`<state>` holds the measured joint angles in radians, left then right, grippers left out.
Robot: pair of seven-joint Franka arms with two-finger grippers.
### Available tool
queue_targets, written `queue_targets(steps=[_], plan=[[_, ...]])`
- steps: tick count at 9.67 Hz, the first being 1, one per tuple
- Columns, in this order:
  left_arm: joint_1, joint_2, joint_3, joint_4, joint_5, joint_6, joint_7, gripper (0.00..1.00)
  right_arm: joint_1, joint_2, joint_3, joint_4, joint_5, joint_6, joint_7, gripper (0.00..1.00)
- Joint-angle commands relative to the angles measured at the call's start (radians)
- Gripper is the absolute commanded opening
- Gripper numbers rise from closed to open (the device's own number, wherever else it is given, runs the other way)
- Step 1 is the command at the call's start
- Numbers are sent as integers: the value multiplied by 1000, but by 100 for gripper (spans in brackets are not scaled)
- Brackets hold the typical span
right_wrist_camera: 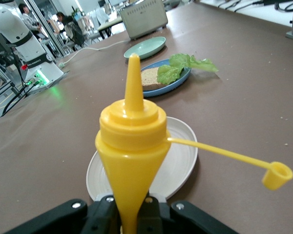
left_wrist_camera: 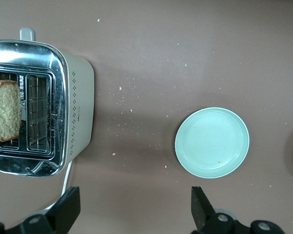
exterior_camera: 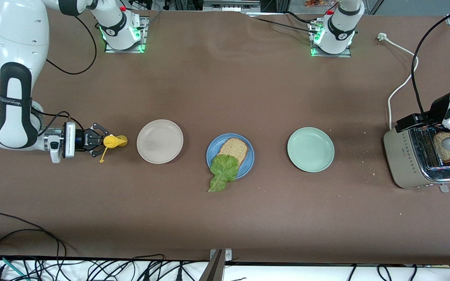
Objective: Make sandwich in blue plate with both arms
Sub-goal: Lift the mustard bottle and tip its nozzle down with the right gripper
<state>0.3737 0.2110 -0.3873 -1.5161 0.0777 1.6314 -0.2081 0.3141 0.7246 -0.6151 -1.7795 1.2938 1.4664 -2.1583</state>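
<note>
Covering the table [exterior_camera: 225, 218], brown cloth with crumbs, right gripper [exterior_camera: 99, 141] clamping yellow bottle [exterior_camera: 115, 141], left gripper [left_wrist_camera: 136, 214] fingers spread.

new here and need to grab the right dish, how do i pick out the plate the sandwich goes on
Find the row of three plates across the middle of the brown table. The blue plate is the middle one, between the beige plate and the pale green plate. It alone is blue and loaded: a bread slice with a lettuce leaf hanging over its rim.
</note>
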Motion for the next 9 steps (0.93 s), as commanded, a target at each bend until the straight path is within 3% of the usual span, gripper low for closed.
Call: queue_targets(steps=[1, 3, 6, 8, 9], plan=[[-1, -1, -4, 16, 5, -19, 23, 100, 170, -17, -145, 138, -146, 9, 314, 0], [-13, -1, 1, 17, 4, -19, 24, 100, 317, -14, -250, 164, -224, 79, 412, 0], [-54, -1, 25, 34, 1, -22, 24, 100, 472, -14, -301, 187, -375, 221, 527, 0], [-168, -4, 160, 37, -21, -36, 27, 100, 529, -11, -301, 268, -511, 239, 648, 0], [-191, -5, 194, 37, -36, -38, 29, 100, 563, -11, -301, 308, -583, 238, 748, 0]])
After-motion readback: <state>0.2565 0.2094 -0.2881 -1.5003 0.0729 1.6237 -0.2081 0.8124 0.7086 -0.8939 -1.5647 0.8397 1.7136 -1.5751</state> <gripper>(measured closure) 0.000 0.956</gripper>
